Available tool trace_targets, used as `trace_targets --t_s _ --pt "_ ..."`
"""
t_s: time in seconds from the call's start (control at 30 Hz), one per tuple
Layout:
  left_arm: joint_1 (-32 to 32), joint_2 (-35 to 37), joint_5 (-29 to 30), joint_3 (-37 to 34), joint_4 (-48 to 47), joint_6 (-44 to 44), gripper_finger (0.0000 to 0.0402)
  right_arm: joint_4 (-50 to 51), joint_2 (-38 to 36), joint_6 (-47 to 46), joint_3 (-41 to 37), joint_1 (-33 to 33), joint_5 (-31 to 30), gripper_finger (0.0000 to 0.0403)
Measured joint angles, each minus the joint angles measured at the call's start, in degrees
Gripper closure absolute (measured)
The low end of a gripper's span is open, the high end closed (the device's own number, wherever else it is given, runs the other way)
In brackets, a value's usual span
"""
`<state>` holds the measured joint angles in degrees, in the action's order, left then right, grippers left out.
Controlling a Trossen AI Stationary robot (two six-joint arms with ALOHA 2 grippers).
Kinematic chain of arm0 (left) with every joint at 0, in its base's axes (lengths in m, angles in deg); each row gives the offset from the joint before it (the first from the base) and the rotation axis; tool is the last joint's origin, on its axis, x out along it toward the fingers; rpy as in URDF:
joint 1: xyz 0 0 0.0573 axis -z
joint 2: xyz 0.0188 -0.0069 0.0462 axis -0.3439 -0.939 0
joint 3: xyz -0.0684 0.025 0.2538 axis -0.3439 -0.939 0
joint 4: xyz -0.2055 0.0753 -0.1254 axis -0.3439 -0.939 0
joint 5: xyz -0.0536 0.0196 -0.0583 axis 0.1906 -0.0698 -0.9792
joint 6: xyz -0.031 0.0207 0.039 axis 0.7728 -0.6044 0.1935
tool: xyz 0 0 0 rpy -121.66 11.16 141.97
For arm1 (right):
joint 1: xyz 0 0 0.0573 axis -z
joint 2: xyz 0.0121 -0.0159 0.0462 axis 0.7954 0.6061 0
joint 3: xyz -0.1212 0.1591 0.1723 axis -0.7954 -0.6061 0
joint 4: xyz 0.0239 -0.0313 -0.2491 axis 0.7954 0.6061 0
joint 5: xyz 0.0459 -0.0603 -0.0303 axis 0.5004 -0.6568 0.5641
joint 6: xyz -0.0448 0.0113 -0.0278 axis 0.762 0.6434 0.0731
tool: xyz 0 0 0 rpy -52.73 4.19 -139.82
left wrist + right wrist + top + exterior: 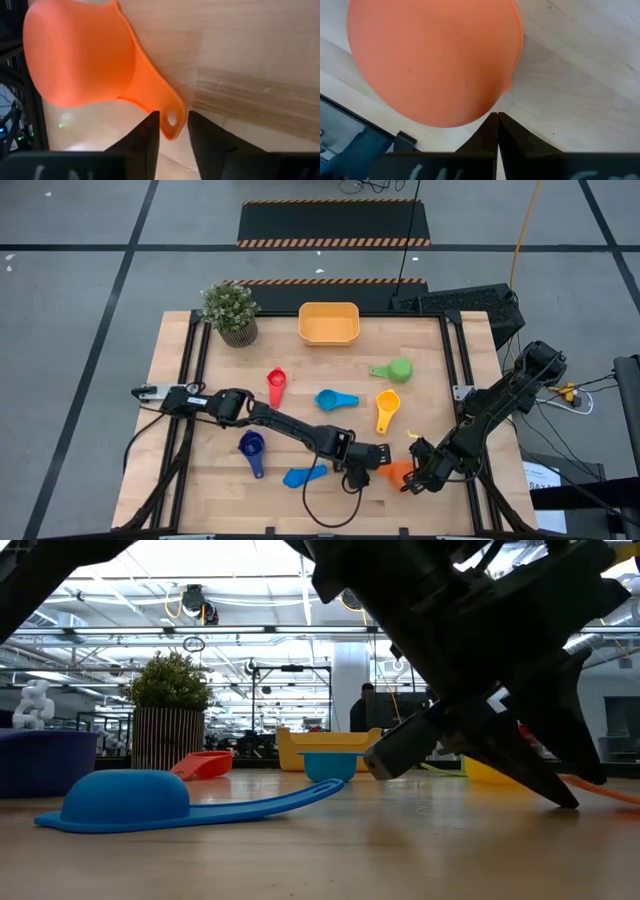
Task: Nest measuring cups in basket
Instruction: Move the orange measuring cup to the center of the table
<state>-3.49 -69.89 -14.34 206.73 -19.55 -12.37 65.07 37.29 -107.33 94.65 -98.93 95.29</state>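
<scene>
On the bench (420, 370), going from left to right, the small potted plant (230, 312) stands at the far left corner, and the dark blue cup (251, 448) lies near the front beside the left arm. Next come the red cup (276, 383), a light blue cup (303, 476) lying mouth down at the front, and a second light blue cup (334, 399) near the middle. The orange-yellow basket (329, 324) sits at the far edge with nothing visibly in it, well apart from all the cups. Farther right lie the yellow cup (387, 408) and the green cup (394, 369). The step in hand looks like picking up the orange cup (80, 55), which lies mouth down at the front right. The left hand (172, 132) has its fingers either side of the handle tip, narrowly spread and seemingly not yet pinching it. The right hand (497, 131), fingers pressed together and holding nothing, is just beside the cup's bowl on the other side, perhaps steadying it. Next, the left fingers need to meet on the thin handle and lift the cup cleanly before carrying it to the basket.
</scene>
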Motion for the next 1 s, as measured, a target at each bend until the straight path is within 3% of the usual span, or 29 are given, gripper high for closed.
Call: trace_targets --t_s 0.3,0.6,0.67,0.83,1.0 --pt "0.1 -0.2 -1.8 0.0 0.7 3.6 0.0389 -2.3 -1.6 -2.4 0.0 0.0 0.0 0.0403" --pt "0.2 0.1 -2.0 0.0 0.7 10.4 0.0395 -1.4 -11.1 -5.6 0.0 0.0 -3.0 0.0403" --pt "0.2 0.7 -2.1 -0.1 0.5 13.0 0.0394 -1.4 -14.2 -4.8 0.0 0.0 -7.5 0.0403" --pt "0.2 3.5 -2.3 -0.1 -0.7 21.7 0.0396 -1.4 -23.8 2.5 0.0 -1.0 -28.4 0.0403" --pt "0.2 7.3 -2.7 -0.2 -0.5 32.8 0.0396 -0.6 -32.4 12.7 0.0 -1.0 -38.1 0.0403"
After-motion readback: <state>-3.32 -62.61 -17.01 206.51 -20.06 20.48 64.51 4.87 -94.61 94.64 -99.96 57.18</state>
